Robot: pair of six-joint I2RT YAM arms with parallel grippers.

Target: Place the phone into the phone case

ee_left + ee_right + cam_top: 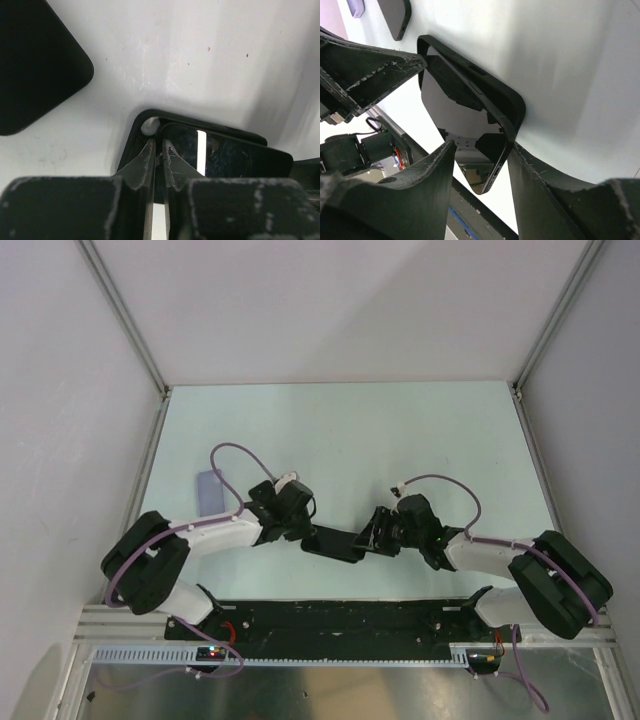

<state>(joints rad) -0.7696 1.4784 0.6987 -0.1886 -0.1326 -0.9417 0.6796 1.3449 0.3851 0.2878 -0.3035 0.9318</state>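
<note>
Phone (225, 155), partly seated in the phone case (492, 90), sits at the near middle of the pale bench (350, 430) between the two hands. The left hand (158, 146) is at the case's camera-hole corner and the right hand (482, 146) is astride the opposite end. The phone is glossy black and mirror-like, one end tilted out of the matte black case. Both arms reach low toward the middle, the left hand clenched to a sliver on the case's corner rim, the right hand's fingers spread either side of phone and case, though whether they clamp cannot be told.
</note>
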